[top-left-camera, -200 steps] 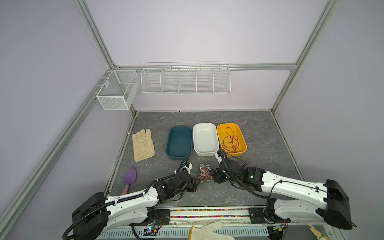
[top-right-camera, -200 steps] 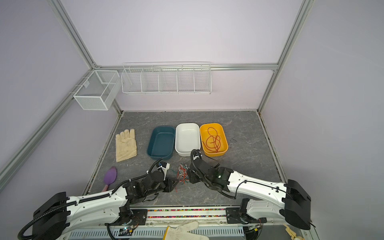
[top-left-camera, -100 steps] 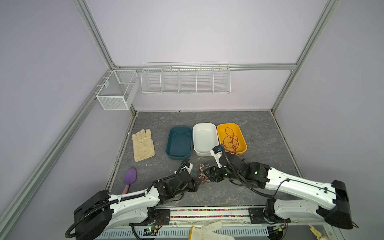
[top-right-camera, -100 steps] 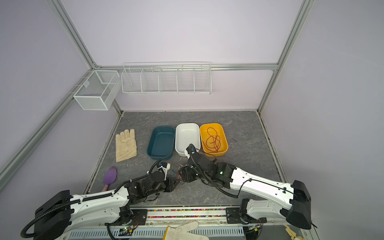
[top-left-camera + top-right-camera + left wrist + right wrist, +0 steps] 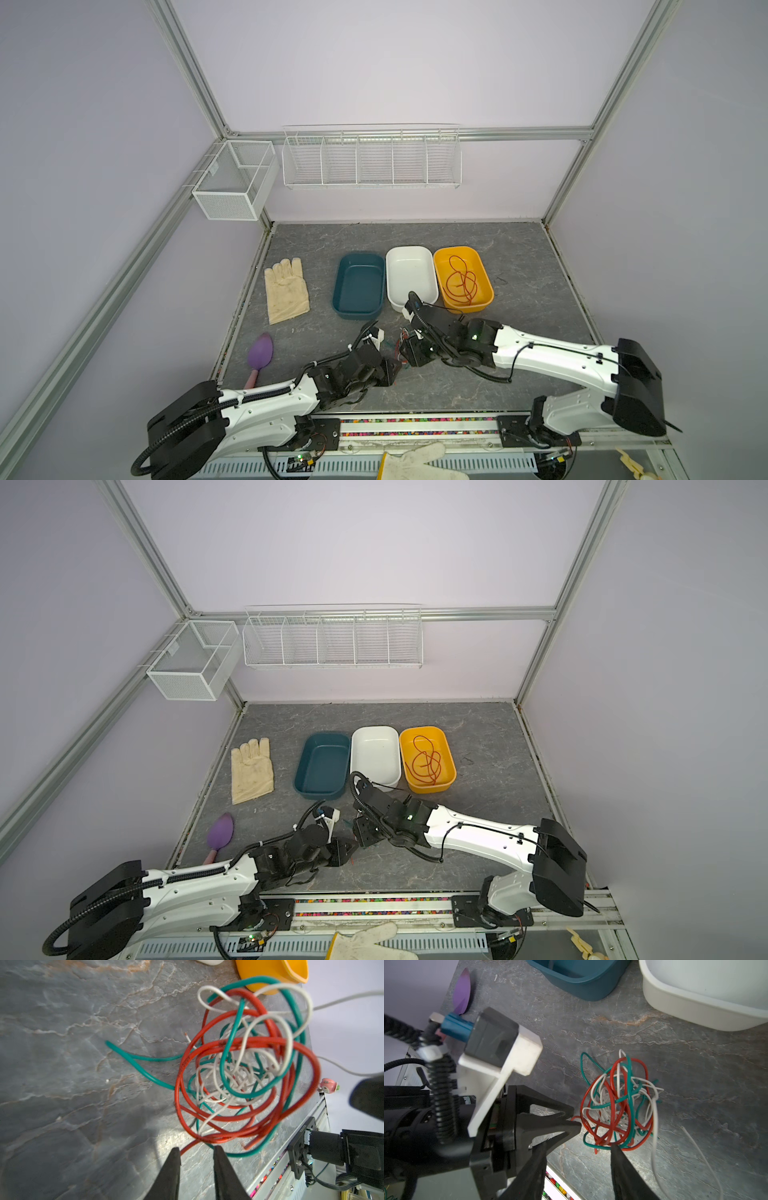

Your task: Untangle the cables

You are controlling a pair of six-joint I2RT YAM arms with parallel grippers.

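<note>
Now the cables (image 5: 239,1068) sit as one tangle of red, green and white strands on the tabletop (image 5: 519,257), close to its front edge and about midway along it, in front of the white bin (image 5: 411,274). Both arms meet over the tangle, so in both top views most of it is hidden. On the left gripper (image 5: 196,1148) the jaws stand narrow, with a small gap at the tips. A red strand runs into that gap, but pinched or not, I cannot tell. The right gripper (image 5: 579,1145) is wide, nothing clamped. Its fingertips stand clear of the tangle and of the left gripper's tips. A white strand (image 5: 655,1118) rises out of the tangle toward the right gripper. Two green ends lie flat outside the clump. A separate red cable (image 5: 461,280) lies coiled in the yellow bin (image 5: 484,274), well apart from the tangle. The teal bin (image 5: 359,286), white bin and yellow bin stand in a row mid-tabletop. A glove (image 5: 286,291) lies flat near the left edge. A purple scoop (image 5: 261,353) lies near the front-left corner.
</note>
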